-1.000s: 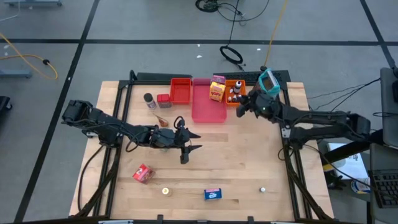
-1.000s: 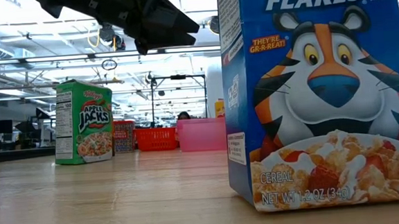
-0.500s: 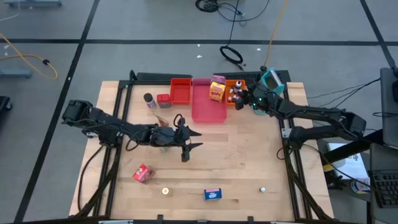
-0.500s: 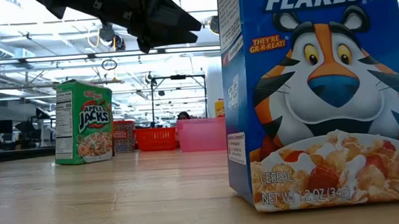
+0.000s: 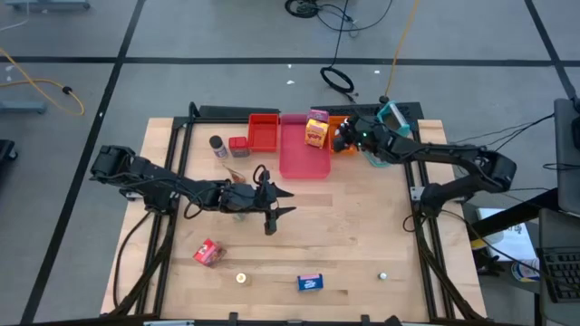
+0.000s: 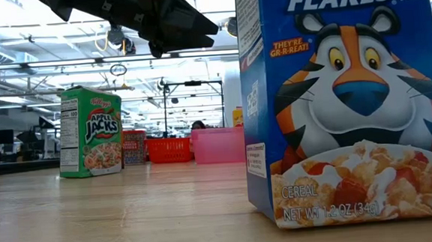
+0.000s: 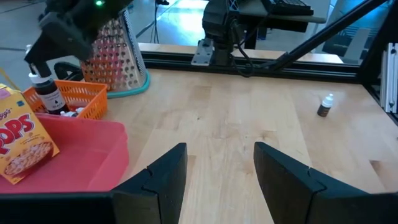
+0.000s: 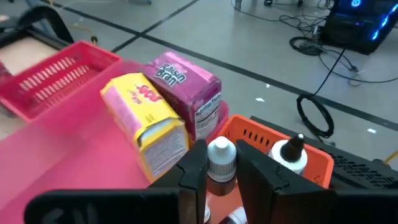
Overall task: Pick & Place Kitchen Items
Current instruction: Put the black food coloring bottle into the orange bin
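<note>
Our right gripper (image 8: 220,167) has swung in over the orange tray (image 5: 342,133) at upper right—apparently clamping a white-capped bottle (image 8: 219,160)—while our left gripper (image 7: 217,169) waits open mid-table.

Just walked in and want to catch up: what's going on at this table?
The robot is sorting toy groceries into trays at the table's far edge. The right gripper is over the orange basket, its fingers around a small white-capped bottle. The yellow box and pink box already sit in the pink tray. The left gripper hovers open and empty above mid-table. A blue box and a small Apple Jacks box remain on the near side.
</note>
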You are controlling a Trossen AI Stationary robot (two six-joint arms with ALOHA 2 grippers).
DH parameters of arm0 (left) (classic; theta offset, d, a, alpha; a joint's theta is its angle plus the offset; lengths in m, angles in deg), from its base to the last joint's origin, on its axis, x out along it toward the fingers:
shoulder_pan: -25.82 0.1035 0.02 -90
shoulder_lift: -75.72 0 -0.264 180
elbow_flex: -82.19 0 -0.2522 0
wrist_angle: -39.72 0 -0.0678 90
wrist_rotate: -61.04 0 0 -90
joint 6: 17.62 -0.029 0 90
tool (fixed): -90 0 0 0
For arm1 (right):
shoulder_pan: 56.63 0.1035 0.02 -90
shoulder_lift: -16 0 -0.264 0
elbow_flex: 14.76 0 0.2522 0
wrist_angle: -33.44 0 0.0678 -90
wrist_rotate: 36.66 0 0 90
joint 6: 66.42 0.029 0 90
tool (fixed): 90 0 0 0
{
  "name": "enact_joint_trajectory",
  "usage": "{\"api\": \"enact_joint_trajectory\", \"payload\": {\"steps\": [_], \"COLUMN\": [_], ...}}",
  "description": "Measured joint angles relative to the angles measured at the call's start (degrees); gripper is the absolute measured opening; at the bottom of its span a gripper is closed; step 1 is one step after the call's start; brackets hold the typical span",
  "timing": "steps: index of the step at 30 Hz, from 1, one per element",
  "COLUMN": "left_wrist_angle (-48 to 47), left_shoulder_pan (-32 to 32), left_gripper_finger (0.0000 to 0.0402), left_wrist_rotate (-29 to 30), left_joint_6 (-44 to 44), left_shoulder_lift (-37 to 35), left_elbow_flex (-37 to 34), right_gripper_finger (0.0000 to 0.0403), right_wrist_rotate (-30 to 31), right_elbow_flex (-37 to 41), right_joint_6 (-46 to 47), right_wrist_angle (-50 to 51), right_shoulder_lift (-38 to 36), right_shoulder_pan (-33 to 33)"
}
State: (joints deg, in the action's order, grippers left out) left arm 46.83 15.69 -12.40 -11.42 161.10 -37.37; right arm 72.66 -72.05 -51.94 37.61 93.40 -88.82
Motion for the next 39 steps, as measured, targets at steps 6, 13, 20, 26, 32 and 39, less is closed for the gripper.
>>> {"api": "enact_joint_trajectory", "payload": {"steps": [6,13,20,26,32,39], "left_wrist_angle": [-0.1,-0.1,-0.1,-0.1,-0.1,-0.1], "left_shoulder_pan": [0.0,0.0,0.0,0.0,0.0,0.0], "left_gripper_finger": [0.0186,0.0186,0.0186,0.0186,0.0186,0.0186], "left_wrist_rotate": [0.0,-0.1,-0.1,-0.1,-0.1,-0.1], "left_joint_6": [0.0,0.0,0.0,0.0,0.0,0.0], "left_shoulder_lift": [0.0,0.0,0.0,0.0,0.0,0.0], "left_elbow_flex": [0.0,0.0,0.0,0.0,0.0,0.0], "right_gripper_finger": [0.0058,0.0074,0.0082,0.0084,0.0084,0.0116], "right_wrist_rotate": [0.0,0.1,0.1,0.1,0.1,0.2], "right_elbow_flex": [-1.7,-1.7,-1.7,-1.7,-1.7,-1.7], "right_joint_6": [-0.7,-3.2,-3.7,-3.8,-3.8,-3.8], "right_wrist_angle": [0.0,0.0,-0.3,-0.4,-0.4,-0.4], "right_shoulder_lift": [3.2,4.1,4.1,4.1,4.1,4.1], "right_shoulder_pan": [-1.0,-1.3,-1.3,-1.3,-1.2,-1.2]}}
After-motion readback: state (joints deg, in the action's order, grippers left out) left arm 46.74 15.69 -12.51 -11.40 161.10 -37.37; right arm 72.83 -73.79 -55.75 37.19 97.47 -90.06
